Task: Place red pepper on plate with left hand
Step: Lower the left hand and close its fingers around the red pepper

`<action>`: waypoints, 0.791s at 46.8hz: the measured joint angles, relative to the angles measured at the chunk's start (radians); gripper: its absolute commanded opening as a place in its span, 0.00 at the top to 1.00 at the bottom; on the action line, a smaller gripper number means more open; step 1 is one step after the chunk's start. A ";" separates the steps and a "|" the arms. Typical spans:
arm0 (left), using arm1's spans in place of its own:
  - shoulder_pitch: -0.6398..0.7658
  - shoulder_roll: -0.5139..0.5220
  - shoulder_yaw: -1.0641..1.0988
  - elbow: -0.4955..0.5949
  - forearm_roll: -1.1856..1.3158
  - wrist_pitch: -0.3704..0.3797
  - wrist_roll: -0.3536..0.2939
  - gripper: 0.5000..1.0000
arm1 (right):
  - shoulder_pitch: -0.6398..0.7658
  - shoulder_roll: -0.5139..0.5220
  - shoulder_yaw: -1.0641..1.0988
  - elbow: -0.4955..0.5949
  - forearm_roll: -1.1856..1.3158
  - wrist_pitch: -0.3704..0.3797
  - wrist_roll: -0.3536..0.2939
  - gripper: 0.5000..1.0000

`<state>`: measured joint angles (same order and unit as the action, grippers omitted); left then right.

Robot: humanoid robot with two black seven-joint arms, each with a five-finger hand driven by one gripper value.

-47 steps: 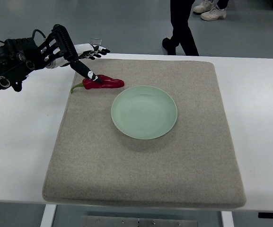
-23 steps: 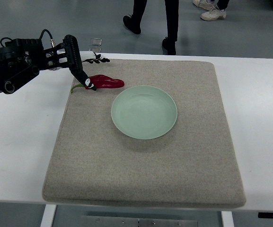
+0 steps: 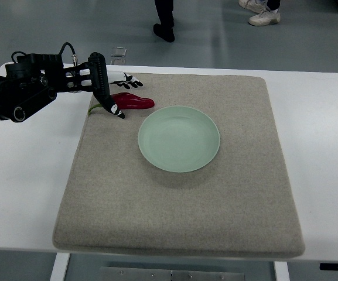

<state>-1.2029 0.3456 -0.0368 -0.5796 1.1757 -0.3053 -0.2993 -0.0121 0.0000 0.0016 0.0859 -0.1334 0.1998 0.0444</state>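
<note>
- White table [image 3: 28,175]: spans the whole width of the top view, with bare surface showing to the left and right of the mat.
- Grey fabric mat [image 3: 215,211]: lies flat on the table and covers most of its middle; its edges are straight and its corners rounded.
- Left arm [image 3: 10,96]: black, with exposed joints and a cable loop; it enters from the left edge at the far side of the table and reaches right toward the far left corner of the mat.
- Pale green plate [image 3: 178,139]: round and shallow, resting on the mat slightly left of centre and toward the far side. Nothing lies in it.
- Left hand [image 3: 107,93]: positioned over the far left corner of the mat. One dark finger slants down and right so that its tip meets the stem end of the pepper; other fingers extend right, on the far side of the pepper. The fingers are spread on either side of the pepper; a closed grasp cannot be confirmed.
- Red pepper [image 3: 132,102]: lies on its side on the mat, just left and far of the plate, clear of its rim. The green stem points left.
- A person's legs and shoes [image 3: 263,10]: on the floor beyond the table's far edge.
</note>
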 measured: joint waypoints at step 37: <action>0.003 -0.005 0.005 -0.005 0.004 0.028 0.002 0.58 | 0.000 0.000 0.000 0.000 0.000 0.000 0.000 0.14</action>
<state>-1.1995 0.3406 -0.0320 -0.5846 1.1795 -0.2772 -0.2976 -0.0119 0.0000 0.0016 0.0859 -0.1334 0.1998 0.0445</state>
